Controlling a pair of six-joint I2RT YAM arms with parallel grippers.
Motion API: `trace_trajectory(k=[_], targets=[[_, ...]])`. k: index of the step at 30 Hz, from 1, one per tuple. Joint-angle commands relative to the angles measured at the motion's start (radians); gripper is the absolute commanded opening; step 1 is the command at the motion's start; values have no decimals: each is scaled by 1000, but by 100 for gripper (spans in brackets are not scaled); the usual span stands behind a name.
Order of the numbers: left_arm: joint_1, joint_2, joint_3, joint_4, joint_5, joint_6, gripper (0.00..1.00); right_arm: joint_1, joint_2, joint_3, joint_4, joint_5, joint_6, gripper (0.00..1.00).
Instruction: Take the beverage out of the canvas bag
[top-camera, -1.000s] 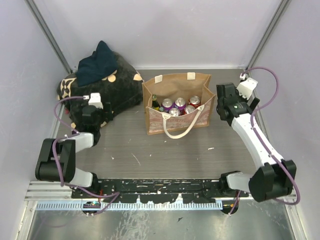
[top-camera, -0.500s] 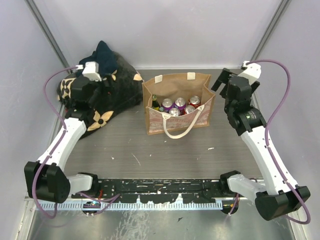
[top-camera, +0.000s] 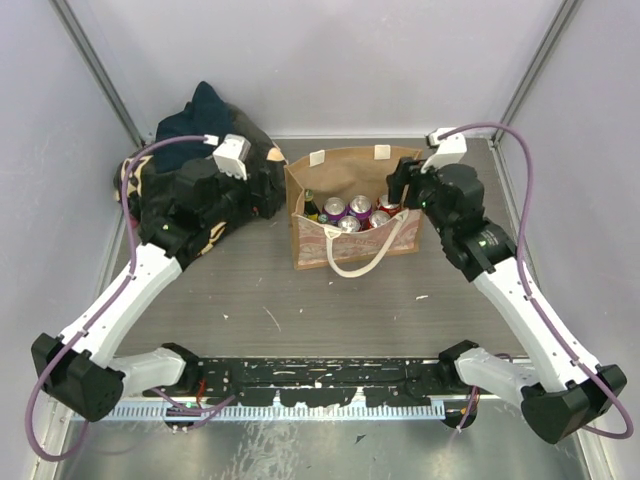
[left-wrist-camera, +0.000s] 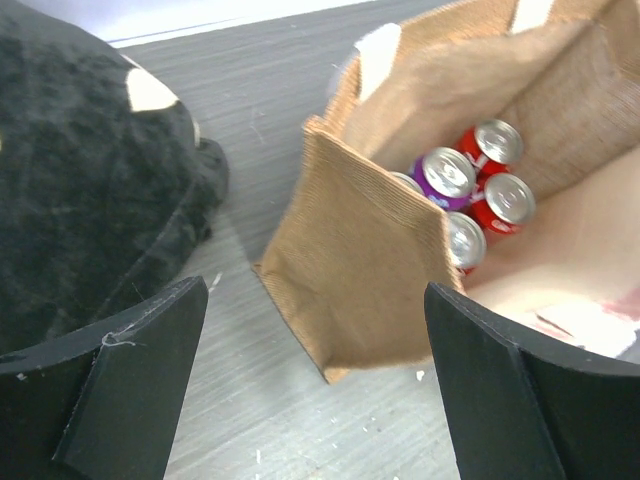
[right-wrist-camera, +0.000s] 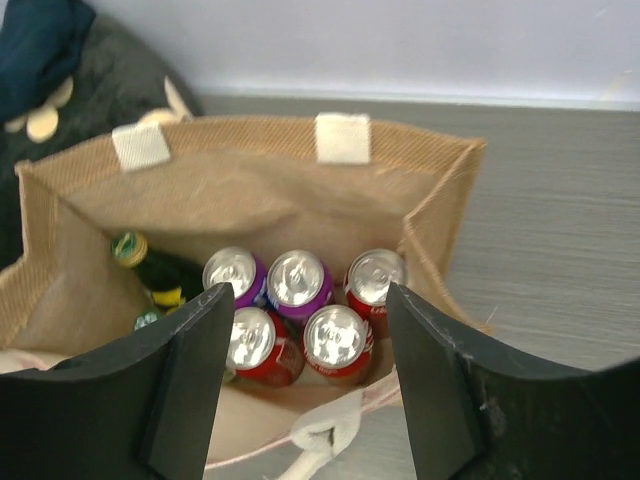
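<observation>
The right hand (right-wrist-camera: 308, 300), fingers partly open and empty, had swung in from the side and hung over the right end of the bag (right-wrist-camera: 260, 190), looking down on the cans (right-wrist-camera: 338, 340) and a dark bottle (right-wrist-camera: 150, 262) inside. The left hand (left-wrist-camera: 315, 295), wide open and holding nothing, had risen from its folded rest to just beside the bag's left wall, above the black bundle (left-wrist-camera: 90, 170). The bag stood upright mid-worktop (top-camera: 300, 300), every drink still in it. Both hands looked set to reach, but no drink had yet been lifted out.
</observation>
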Motion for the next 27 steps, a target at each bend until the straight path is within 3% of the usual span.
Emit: trace_trajectory(k=[1,15,27], targets=[[-47,-39,-29,-27,33,4,98,47,24,-36,10,-63,-46,66],[-149,-63,-34,-6,69,-52,93,170,-15,-226,-26,-58,-9,61],[-287,41,-22,2,22,-83,92,200,-53,-339,-94,-83,29,62]])
